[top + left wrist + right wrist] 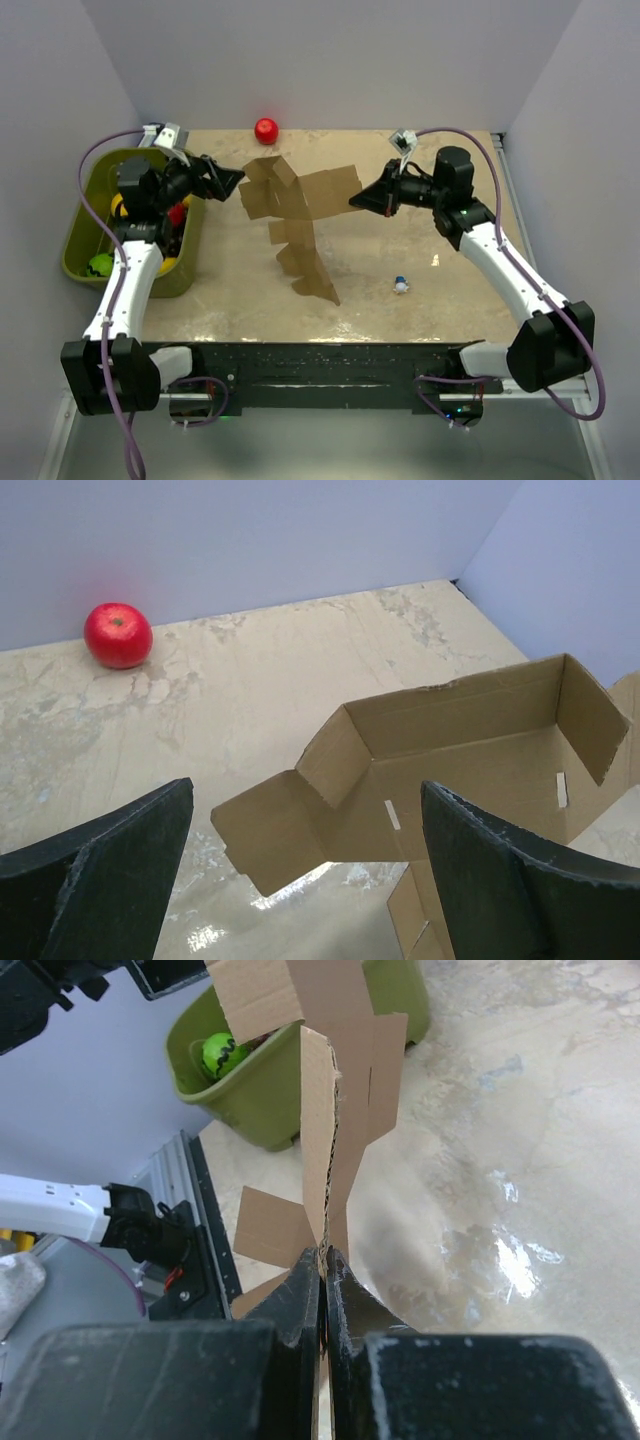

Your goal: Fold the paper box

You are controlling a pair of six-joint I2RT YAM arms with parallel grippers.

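Top view: my right gripper [356,200] is pinching the right edge of the paper box [300,215], which hangs unfolded, mid-frame, its lowest flap down at the table [460,270]. My left gripper [235,182] is spread wide just beside the box's left flap. Green bin [80,235] at left edge, red apple [266,130] at top, small white-blue item [401,285] right of centre.

Left wrist view: both my fingers sit wide apart in the bottom corners, gripping nothing. The box fills lower right, side walls partly raised. Apple upper left.

Right wrist view: my fingers are pressed together on the cardboard edge at bottom centre. The sheet runs up the frame. Bin upper left.
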